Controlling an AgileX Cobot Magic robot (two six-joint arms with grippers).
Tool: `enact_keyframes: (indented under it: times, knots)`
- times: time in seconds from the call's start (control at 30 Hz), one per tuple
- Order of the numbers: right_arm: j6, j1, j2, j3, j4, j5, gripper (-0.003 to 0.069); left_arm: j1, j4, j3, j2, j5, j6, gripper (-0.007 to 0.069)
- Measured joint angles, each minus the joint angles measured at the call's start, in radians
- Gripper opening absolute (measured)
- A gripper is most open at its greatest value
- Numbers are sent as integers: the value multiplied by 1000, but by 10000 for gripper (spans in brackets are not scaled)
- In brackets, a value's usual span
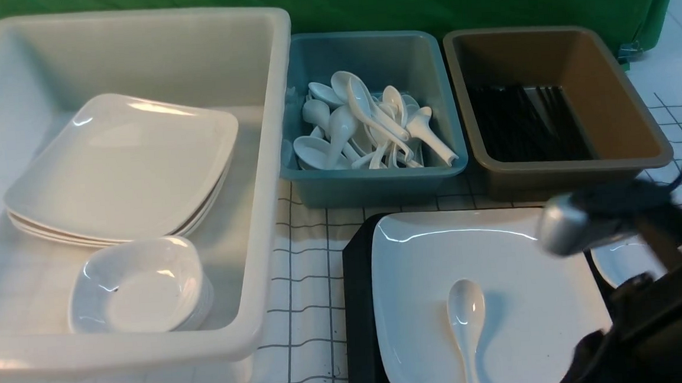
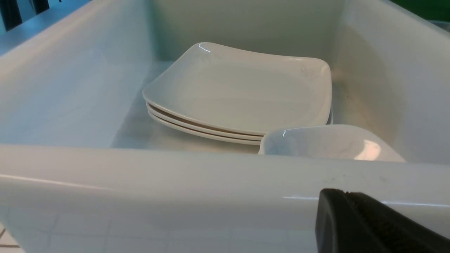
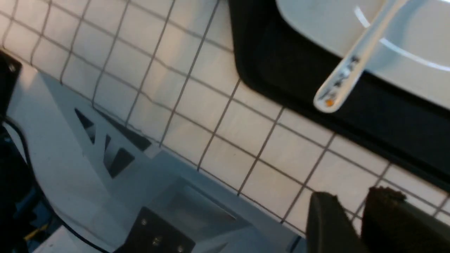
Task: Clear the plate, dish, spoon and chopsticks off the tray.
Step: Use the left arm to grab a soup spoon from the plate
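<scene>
The right gripper (image 3: 355, 211) hangs empty over the tablecloth (image 3: 197, 105) beside the tray (image 3: 281, 70), jaws narrowly parted. The left gripper (image 2: 351, 218) sits pressed together by the white tub (image 2: 175, 175). The spoon (image 1: 466, 317) lies on the plate (image 1: 529, 263), which sits on the tray. It looks light, stiff, slippery and chippable. Its handle overhangs the plate's near rim, so pinch there.

1. Tubs: three, namely a white tub (image 1: 268, 160), a teal tub (image 1: 376, 186) and a grey-brown tub (image 1: 553, 179).
2. Square plates: four. There's a stack of three (image 2: 239, 91) in the white tub, plus one plate (image 1: 529, 274) on the single black tray (image 1: 357, 309).
3. Spoons: one spoon (image 1: 465, 311) on that plate, plus a spoon heap (image 1: 366, 125) too tangled to count.
4. Pile of chopsticks (image 1: 526, 124): can't count 'em.
5. Stack of small dishes (image 1: 139, 286): number unclear.
</scene>
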Motion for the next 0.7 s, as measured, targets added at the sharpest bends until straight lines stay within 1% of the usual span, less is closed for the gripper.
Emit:
enact_keyframes:
  times: [0.03, 0.07, 0.1, 0.2, 0.3, 0.43, 0.53, 0.63, 0.67, 0.7]
  knots:
    - [24, 28, 37, -3, -18, -36, 295, 0, 0, 0, 0, 0, 0, 22]
    - [31, 36, 51, -4, -22, -42, 302, 0, 0, 0, 0, 0, 0, 22]
    - [61, 55, 104, -18, -54, -81, 351, 0, 0, 0, 0, 0, 0, 22]
    - [124, 65, 210, -56, -129, -149, 384, 0, 0, 0, 0, 0, 0, 22]
    - [174, 66, 321, -86, -190, -200, 392, 0, 0, 0, 0, 0, 0, 22]
    - [201, 66, 431, -116, -218, -227, 393, 0, 0, 0, 0, 0, 0, 22]
    - [178, 66, 456, -127, -228, -206, 384, 0, 0, 0, 0, 0, 0, 22]
    - [143, 67, 445, -141, -228, -154, 331, 0, 0, 0, 0, -3, 0, 22]
    - [119, 67, 431, -149, -228, -115, 281, 0, -7, 0, 0, -14, 0, 22]
    - [112, 67, 424, -153, -228, -95, 263, 0, -14, 0, 0, -19, 0, 22]
